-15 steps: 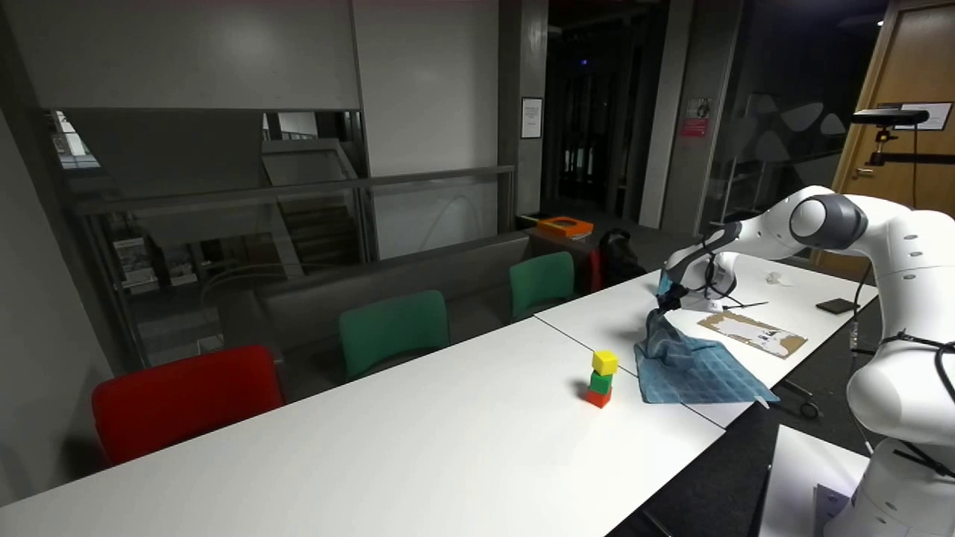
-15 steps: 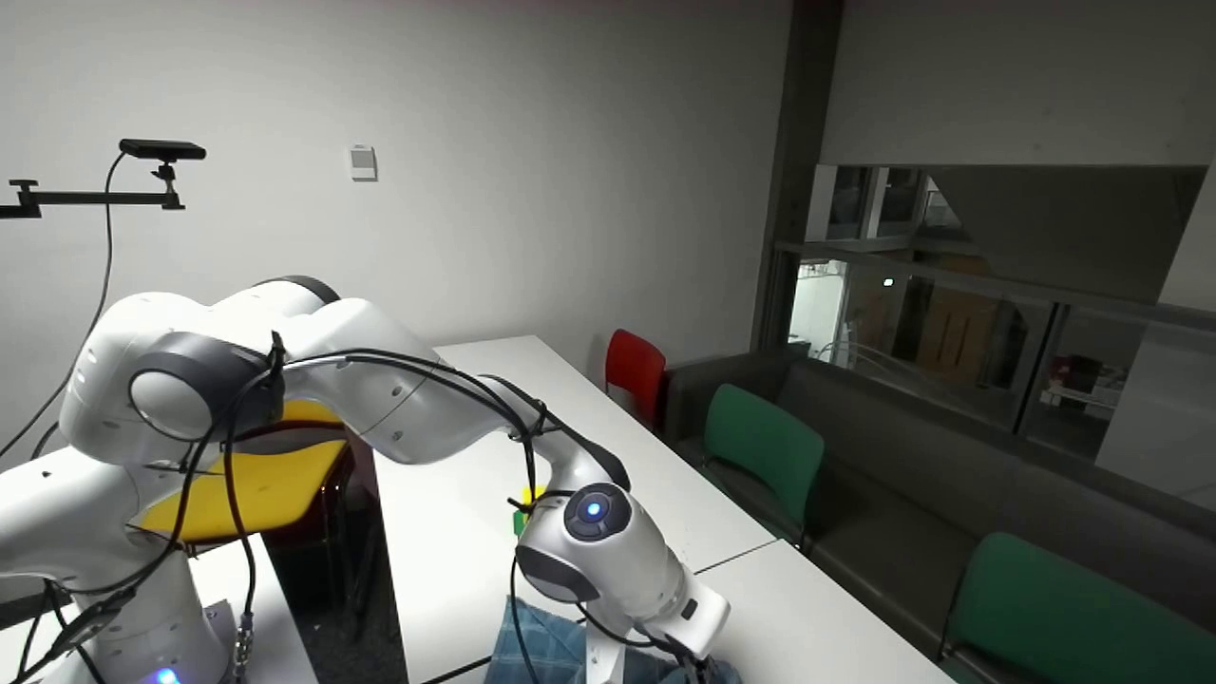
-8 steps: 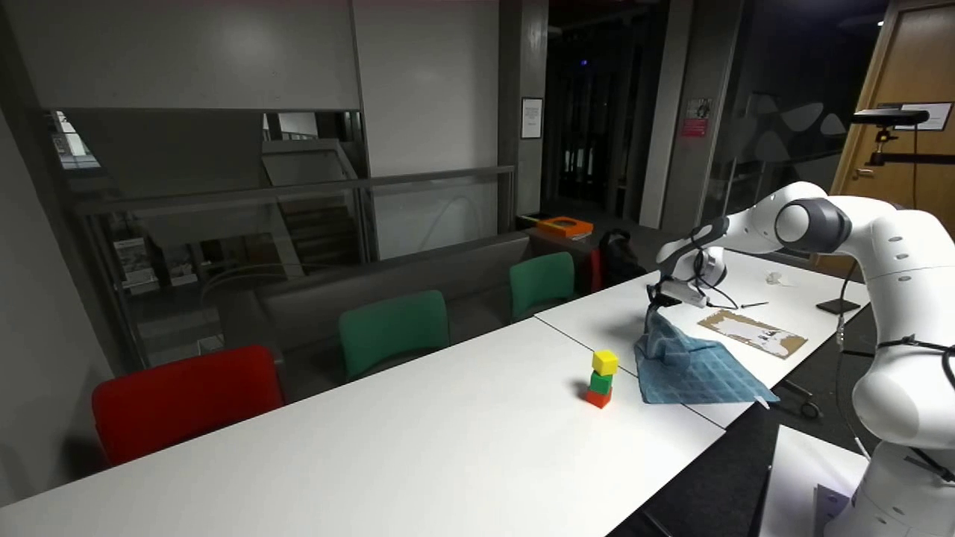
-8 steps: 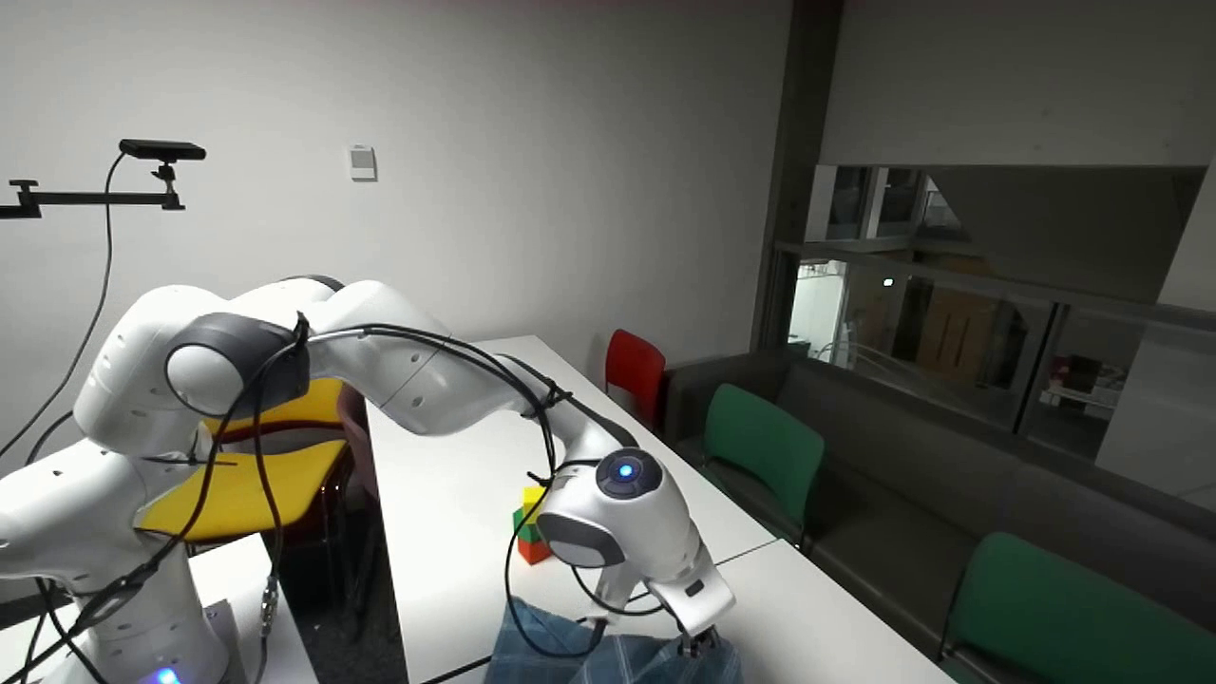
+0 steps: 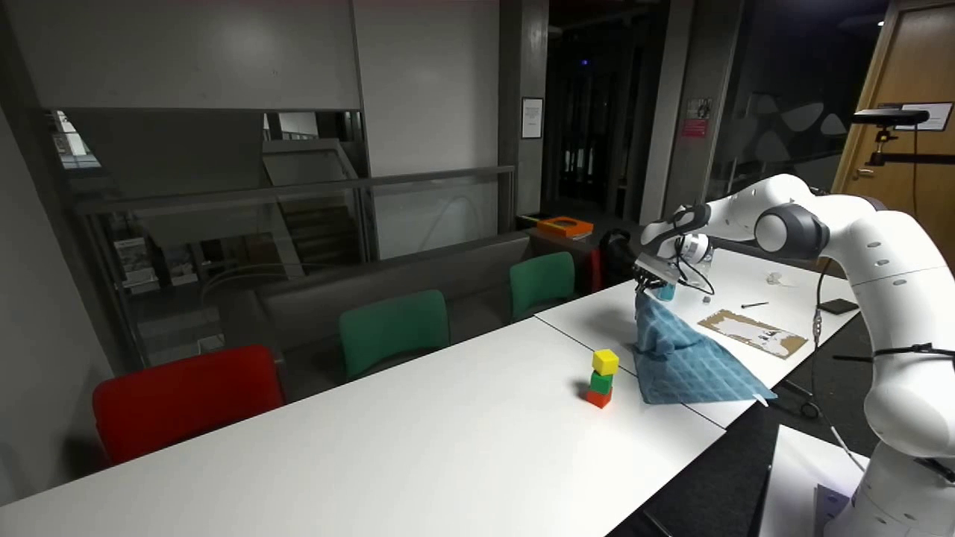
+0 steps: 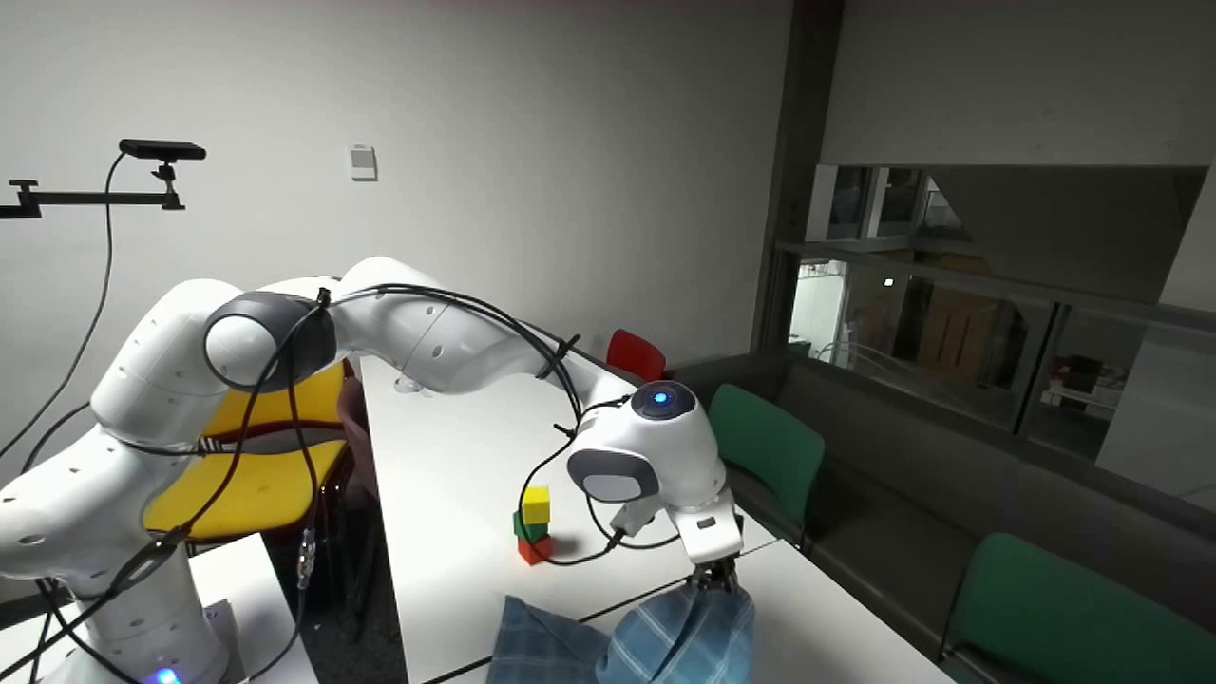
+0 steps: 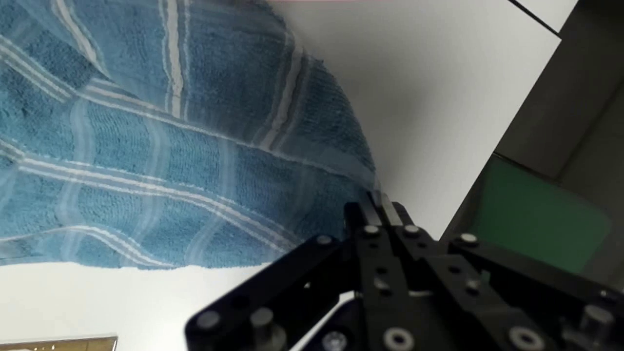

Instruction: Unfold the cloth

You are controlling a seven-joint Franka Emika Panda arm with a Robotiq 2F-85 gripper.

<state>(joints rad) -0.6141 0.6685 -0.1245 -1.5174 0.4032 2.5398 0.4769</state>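
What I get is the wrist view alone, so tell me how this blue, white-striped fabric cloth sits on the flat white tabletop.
Observer: In both exterior views, one part of the cloth hangs raised from the black two-fingered gripper, while another part lies spread on the tabletop.
Operator: Name whatever stands nearby outside my picture.
Observer: A stack of three cube-shaped blocks, yellow on green on red, stands beside the cloth without touching it.
Operator: Place the cloth on the tabletop for me.
Observer: The thin dark straight seam in the tabletop shows on both sides of the cloth, so the cloth lies across it.
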